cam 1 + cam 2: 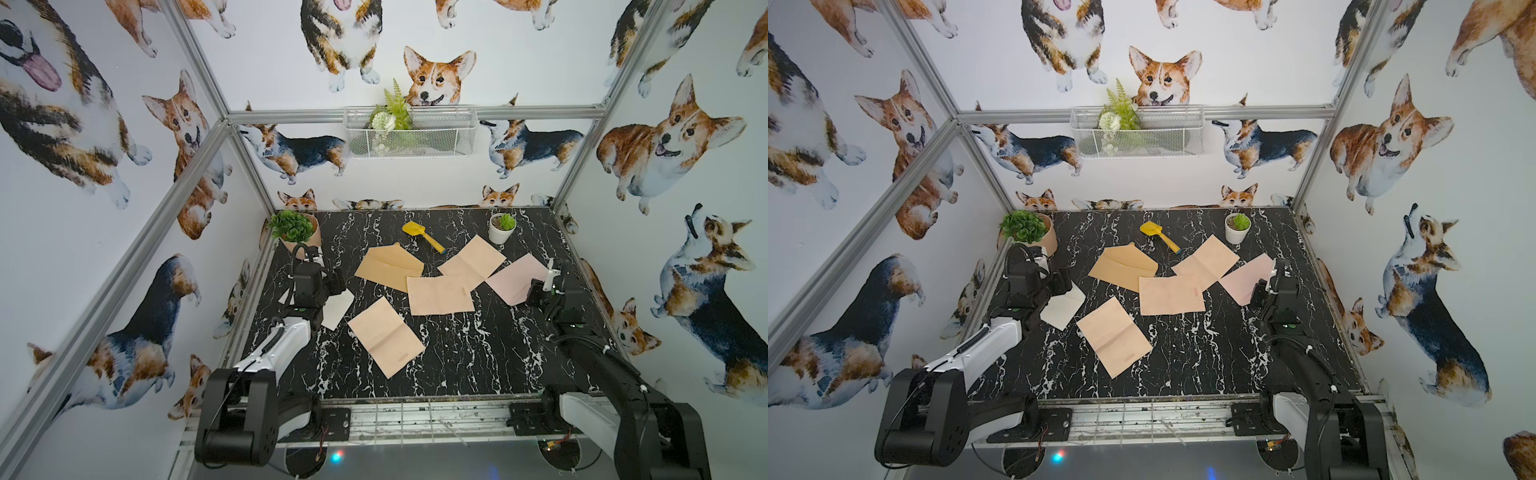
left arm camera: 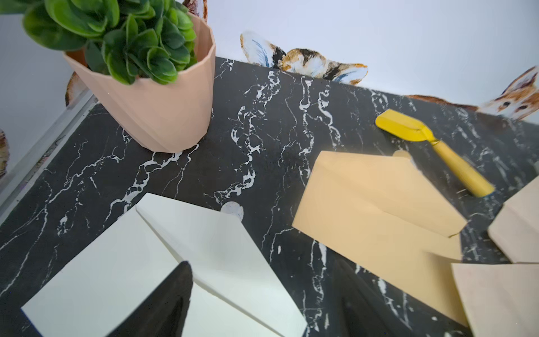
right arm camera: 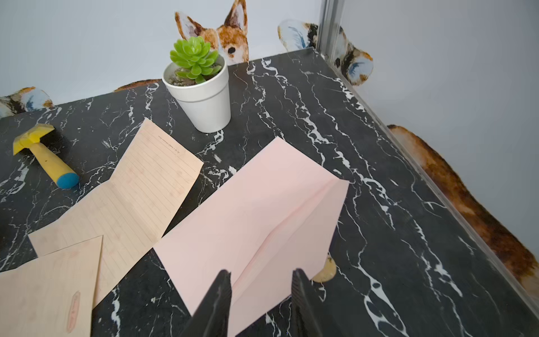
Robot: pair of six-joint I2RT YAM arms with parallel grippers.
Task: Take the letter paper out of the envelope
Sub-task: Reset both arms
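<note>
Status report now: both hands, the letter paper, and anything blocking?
Open left hand over white envelope; open right hand over pink envelope. Three letter sheets lie out flat; envelope contents not visible. Nothing blocks either hand.

The left arm and the right arm are built alike, with glossy white shells between matte black, rounded joint housings. Black cables loop along the links, cinched by white ties (clearest on the right arm). A small green light glows near each wrist. Black base plates carry silver screws. The right gripper has black, tapered fingers.
</note>
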